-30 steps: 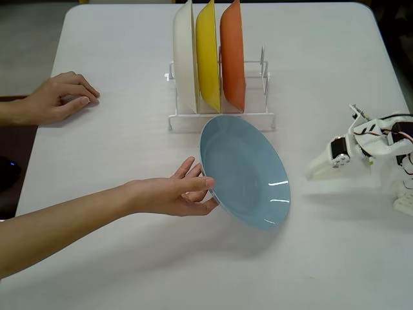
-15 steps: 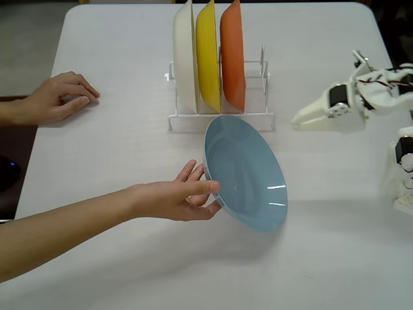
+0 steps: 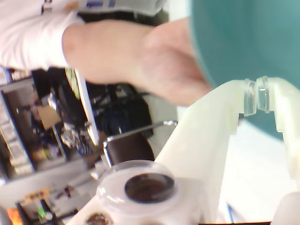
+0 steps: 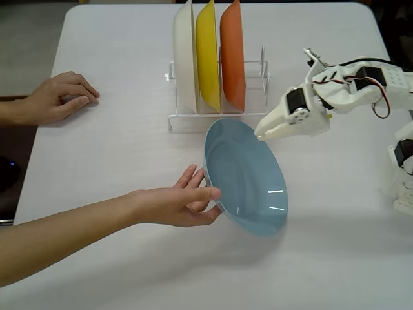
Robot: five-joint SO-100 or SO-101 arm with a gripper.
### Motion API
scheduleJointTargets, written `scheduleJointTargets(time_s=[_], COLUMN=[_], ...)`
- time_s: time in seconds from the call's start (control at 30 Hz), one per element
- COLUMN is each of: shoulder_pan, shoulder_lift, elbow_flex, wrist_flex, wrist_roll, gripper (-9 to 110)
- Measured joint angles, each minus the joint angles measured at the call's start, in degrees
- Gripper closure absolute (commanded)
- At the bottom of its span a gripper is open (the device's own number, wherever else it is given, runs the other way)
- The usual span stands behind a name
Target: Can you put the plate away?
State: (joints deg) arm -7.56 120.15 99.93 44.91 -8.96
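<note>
The plate (image 4: pixel 248 177) is light blue-grey and glossy. A person's hand (image 4: pixel 188 204) holds it tilted on its left rim, just in front of the rack, in the fixed view. My white gripper (image 4: pixel 259 135) hangs shut just above the plate's upper right rim, with nothing between its fingers. In the wrist view the two clear pads (image 3: pixel 251 96) meet at my gripper (image 3: pixel 257 96), right in front of the plate (image 3: pixel 243 42). The holding hand (image 3: pixel 159 61) shows to their left.
A white wire dish rack (image 4: pixel 219 119) behind the plate holds a white plate (image 4: pixel 184 58), a yellow plate (image 4: pixel 208 55) and an orange plate (image 4: pixel 232 55) upright. A second hand (image 4: pixel 59 97) rests at the table's left edge. The arm's base (image 4: pixel 405 168) stands at the right.
My arm has swung left and up from the table's right side to the plate's upper rim. The hand has tilted the plate slightly more upright.
</note>
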Motion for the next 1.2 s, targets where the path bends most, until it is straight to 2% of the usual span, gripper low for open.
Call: scheduleJointTargets(time_s=[0.27,0.8,1.2], shoulder_pan=[-2.37,-3.78,-4.75], shoulder_lift=[-14.41,-36.3,-41.75], elbow_flex=[-16.08,-39.46,-43.95], wrist_flex=[2.46,7.29,11.16], wrist_roll=[0.09,1.85,9.84], gripper=[65,63,63])
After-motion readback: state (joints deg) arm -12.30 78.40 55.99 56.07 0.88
